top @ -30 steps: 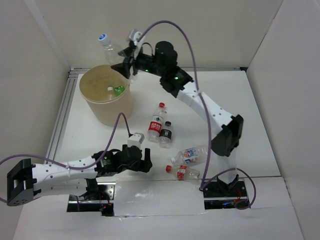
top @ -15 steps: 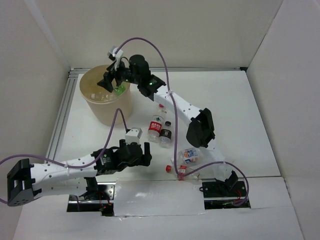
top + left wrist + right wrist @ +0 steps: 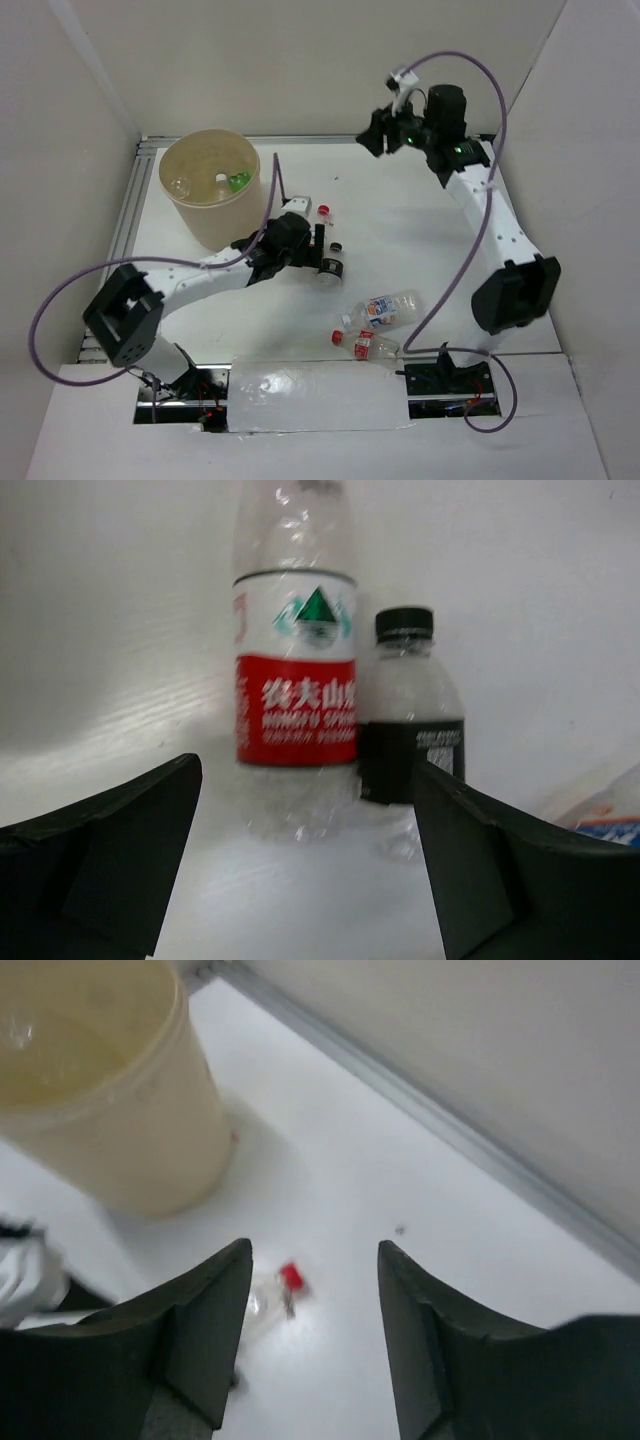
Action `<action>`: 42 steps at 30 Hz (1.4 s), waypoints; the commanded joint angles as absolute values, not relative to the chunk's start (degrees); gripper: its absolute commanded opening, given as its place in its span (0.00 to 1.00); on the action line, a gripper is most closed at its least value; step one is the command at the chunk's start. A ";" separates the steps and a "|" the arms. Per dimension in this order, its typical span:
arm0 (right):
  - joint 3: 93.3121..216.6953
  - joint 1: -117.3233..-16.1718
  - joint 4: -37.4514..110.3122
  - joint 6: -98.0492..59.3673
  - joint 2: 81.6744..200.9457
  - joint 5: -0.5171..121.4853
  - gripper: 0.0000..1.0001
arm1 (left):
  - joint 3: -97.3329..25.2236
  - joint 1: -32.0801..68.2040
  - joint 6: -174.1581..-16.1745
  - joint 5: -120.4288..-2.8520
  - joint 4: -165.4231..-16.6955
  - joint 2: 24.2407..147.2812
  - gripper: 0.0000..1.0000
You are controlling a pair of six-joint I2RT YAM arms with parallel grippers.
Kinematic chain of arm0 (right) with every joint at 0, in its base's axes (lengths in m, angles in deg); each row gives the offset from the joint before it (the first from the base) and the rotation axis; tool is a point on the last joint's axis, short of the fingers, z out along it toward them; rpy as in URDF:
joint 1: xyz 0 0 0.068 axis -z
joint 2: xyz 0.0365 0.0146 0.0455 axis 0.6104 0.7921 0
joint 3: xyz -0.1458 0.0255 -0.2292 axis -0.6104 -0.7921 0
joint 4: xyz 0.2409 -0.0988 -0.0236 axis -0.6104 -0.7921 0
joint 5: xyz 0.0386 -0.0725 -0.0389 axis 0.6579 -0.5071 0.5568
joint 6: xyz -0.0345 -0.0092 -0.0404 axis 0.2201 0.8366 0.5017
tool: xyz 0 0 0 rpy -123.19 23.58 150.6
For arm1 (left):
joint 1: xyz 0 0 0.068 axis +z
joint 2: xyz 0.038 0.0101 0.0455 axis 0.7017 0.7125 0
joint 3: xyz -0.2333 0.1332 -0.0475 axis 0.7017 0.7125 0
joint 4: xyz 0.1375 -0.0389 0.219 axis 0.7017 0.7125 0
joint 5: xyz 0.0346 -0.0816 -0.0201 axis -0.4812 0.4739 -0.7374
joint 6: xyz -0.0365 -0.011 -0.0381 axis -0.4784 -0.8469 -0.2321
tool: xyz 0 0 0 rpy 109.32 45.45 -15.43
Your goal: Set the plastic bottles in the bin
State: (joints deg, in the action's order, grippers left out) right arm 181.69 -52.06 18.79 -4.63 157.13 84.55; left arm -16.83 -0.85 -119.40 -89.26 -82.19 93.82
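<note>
Looking from above, the left gripper stands released, jaws wide, low at mid-worktop before two bottles on their sides, the red-label bottle and the dark bottle. My worry is that they lie so close that closing on one may push the other or pinch both. The bin sits at the far left corner with a green bottle and a clear bottle inside. A blue-white bottle and a red-capped bottle lie towards the near edge. The right gripper hangs high by the far edge. White walls hem the worktop on three sides, so a wide swing could strike one

From the left wrist, the fingers flank both bottles, which lie just beside each other on smooth white board. A pushed bottle would likely roll there

From the right wrist, that gripper is parted and empty, high to the right of the bin, with a metal rail along the far wall
</note>
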 commanded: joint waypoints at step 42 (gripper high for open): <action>145.80 -54.66 1.26 5.40 147.23 93.81 0.92 | -44.31 26.45 -107.66 -105.06 -71.83 83.21 0.31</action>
